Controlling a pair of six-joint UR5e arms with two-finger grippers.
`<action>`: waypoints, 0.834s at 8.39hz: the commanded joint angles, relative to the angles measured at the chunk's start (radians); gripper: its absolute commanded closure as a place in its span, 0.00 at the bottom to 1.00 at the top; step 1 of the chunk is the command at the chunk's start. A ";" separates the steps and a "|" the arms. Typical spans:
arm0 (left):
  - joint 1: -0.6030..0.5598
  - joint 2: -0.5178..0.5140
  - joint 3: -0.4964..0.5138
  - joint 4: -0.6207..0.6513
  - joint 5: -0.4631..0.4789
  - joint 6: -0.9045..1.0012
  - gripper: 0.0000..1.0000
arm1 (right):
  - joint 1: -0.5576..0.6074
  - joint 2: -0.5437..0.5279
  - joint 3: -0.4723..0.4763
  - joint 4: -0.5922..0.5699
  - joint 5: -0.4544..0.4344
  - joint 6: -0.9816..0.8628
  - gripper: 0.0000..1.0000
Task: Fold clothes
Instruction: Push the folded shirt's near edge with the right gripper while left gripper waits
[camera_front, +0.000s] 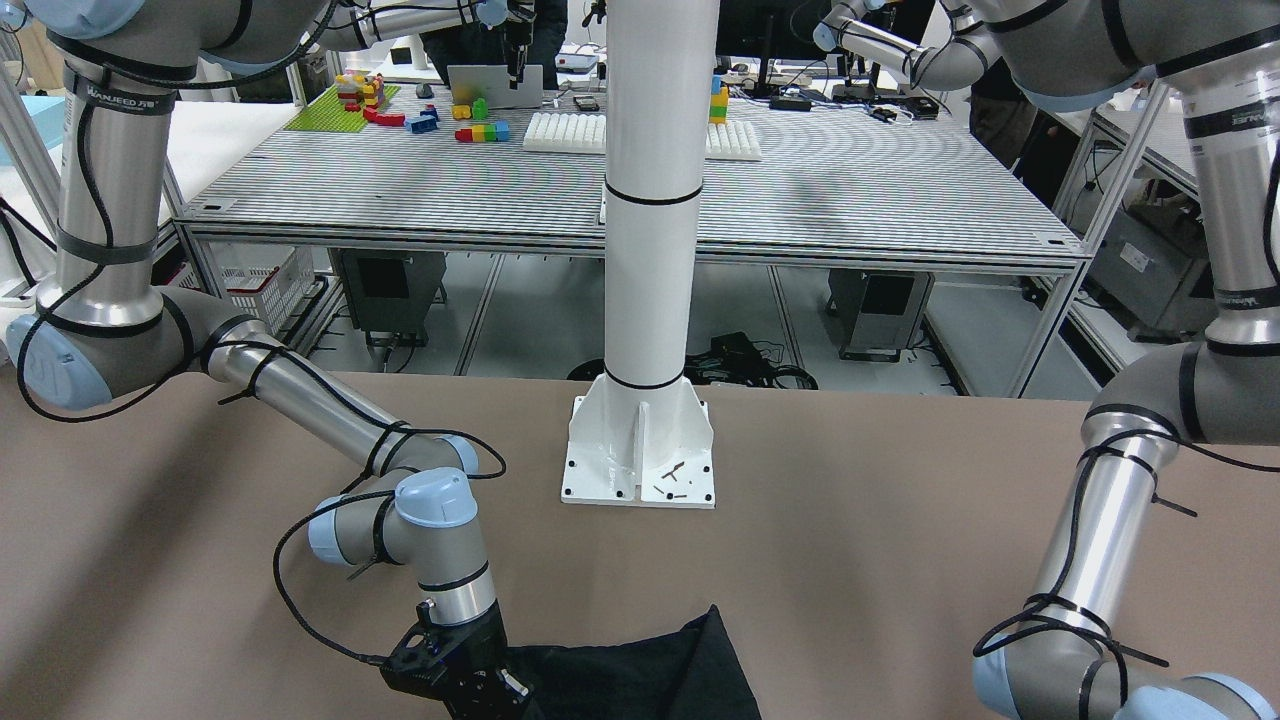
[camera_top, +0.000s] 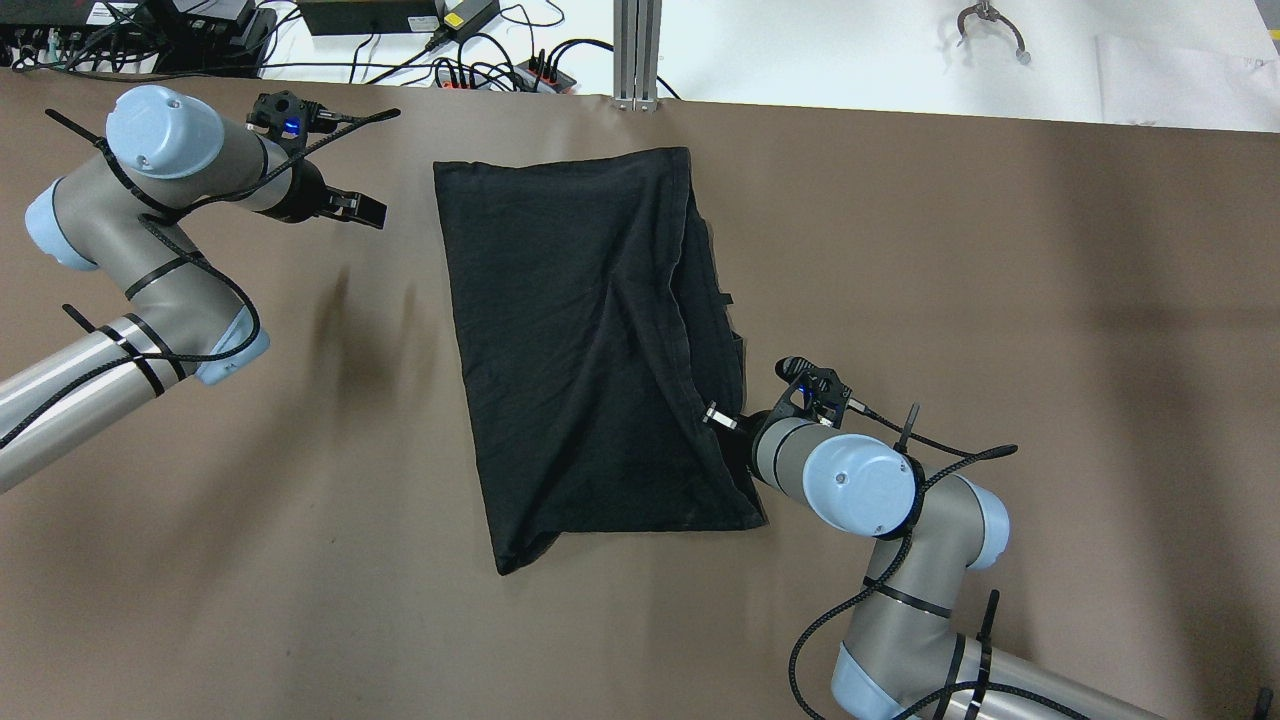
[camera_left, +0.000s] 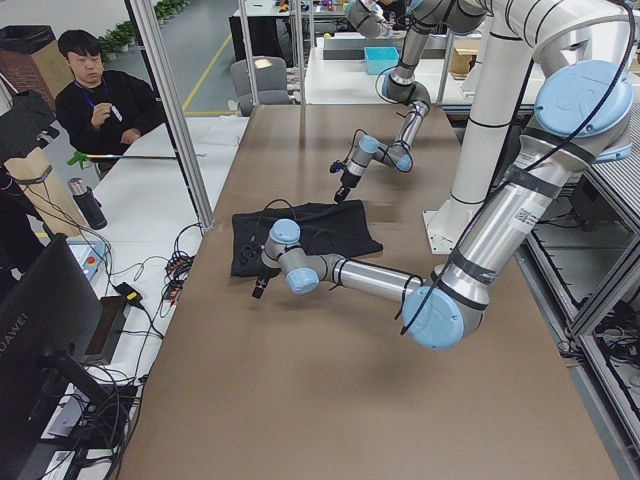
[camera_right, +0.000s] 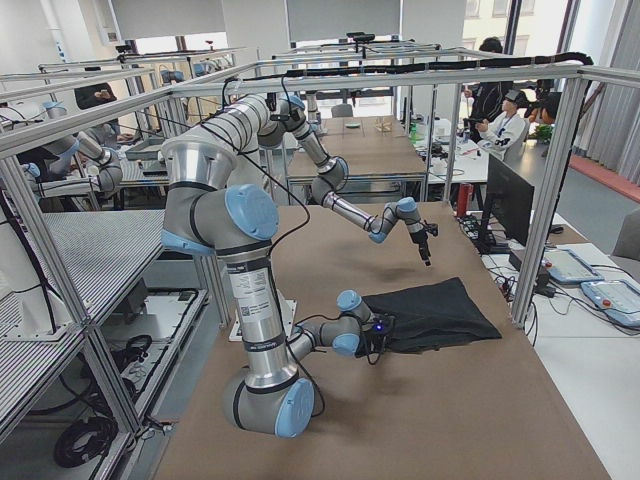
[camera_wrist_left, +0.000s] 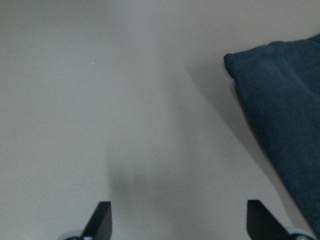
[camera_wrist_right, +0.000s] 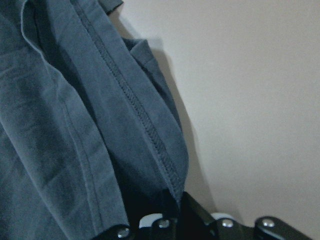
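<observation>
The right gripper (camera_top: 722, 420) is closed on the hemmed right edge of the black garment (camera_top: 580, 340), close to the corner nearest the robot. In the right wrist view the stitched hem runs down into the jaws at the bottom of the frame. The pinch is partly cut off there, so it is unclear how many layers are held.

The left gripper (camera_wrist_left: 177, 222) hangs wide open and holds nothing. It is above the bare brown table (camera_top: 1000, 250), just left of the garment's far left corner and apart from it.

The garment lies flat in the middle of the table as a slightly slanted rectangle, with its far edge close to the table's far edge. Loose layers overlap along its right side, and a long crease runs through the middle.

The step in hand looks like tugging the held right edge toward the robot to straighten the cloth. To do it well, the arm should:
- lift only slightly
- travel straight back so the edge straightens
- lower the cloth before letting go

This thin, soft cloth will likely drag and bunch, so pinning the far left corner with the free gripper would help.
</observation>
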 joint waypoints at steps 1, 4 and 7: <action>0.001 0.000 0.001 0.000 0.000 0.000 0.05 | -0.002 -0.008 0.043 -0.016 0.007 -0.005 1.00; 0.003 0.000 0.000 0.000 0.000 -0.002 0.05 | -0.096 -0.092 0.225 -0.100 -0.015 -0.002 1.00; 0.003 0.008 -0.002 -0.002 0.000 -0.006 0.05 | -0.172 -0.222 0.345 -0.099 -0.074 -0.006 1.00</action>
